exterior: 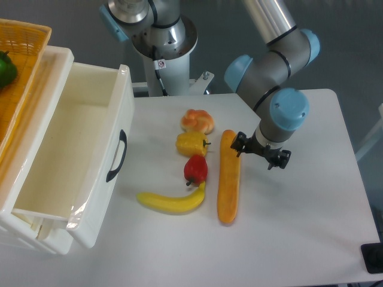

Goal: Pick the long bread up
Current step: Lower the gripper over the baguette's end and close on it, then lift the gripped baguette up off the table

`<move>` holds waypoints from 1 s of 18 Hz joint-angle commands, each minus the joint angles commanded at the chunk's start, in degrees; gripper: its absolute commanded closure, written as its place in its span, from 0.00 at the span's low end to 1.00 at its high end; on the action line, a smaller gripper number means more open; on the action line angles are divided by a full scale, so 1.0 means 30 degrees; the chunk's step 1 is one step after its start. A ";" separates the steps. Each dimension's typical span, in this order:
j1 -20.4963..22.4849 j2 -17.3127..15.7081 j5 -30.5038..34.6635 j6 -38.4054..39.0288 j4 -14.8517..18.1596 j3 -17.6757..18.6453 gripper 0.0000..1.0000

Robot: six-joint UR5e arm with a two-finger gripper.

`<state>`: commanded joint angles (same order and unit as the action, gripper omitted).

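Note:
The long bread (228, 178) is a glossy orange-golden loaf lying flat on the white table, running from near the middle of the table toward the front. My gripper (260, 152) hangs under the blue-capped wrist, just right of the loaf's far end. Its two black fingertips (240, 143) stand apart, so it is open and holds nothing. The left fingertip is at the edge of the loaf's far end; I cannot tell if it touches. The wrist hides only the top of the gripper.
Left of the loaf lie a round orange-white bun (198, 121), a yellow pepper (191, 143), a red pepper (195, 169) and a curved banana (172, 202). A white open drawer box (122, 113) stands at the left, with a wicker basket (24, 42) behind it.

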<state>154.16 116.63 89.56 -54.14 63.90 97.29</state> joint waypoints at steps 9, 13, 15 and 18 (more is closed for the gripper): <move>-0.1054 0.0205 0.0117 0.1435 0.0000 0.1259 0.00; -0.1289 0.0381 0.0117 0.1291 0.0000 0.1202 0.05; -0.1231 0.0352 0.0117 0.1203 0.0000 0.0997 0.36; -0.1143 0.0323 0.0205 0.1202 0.0029 0.0355 0.84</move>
<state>150.73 117.60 90.17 -50.54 63.98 98.36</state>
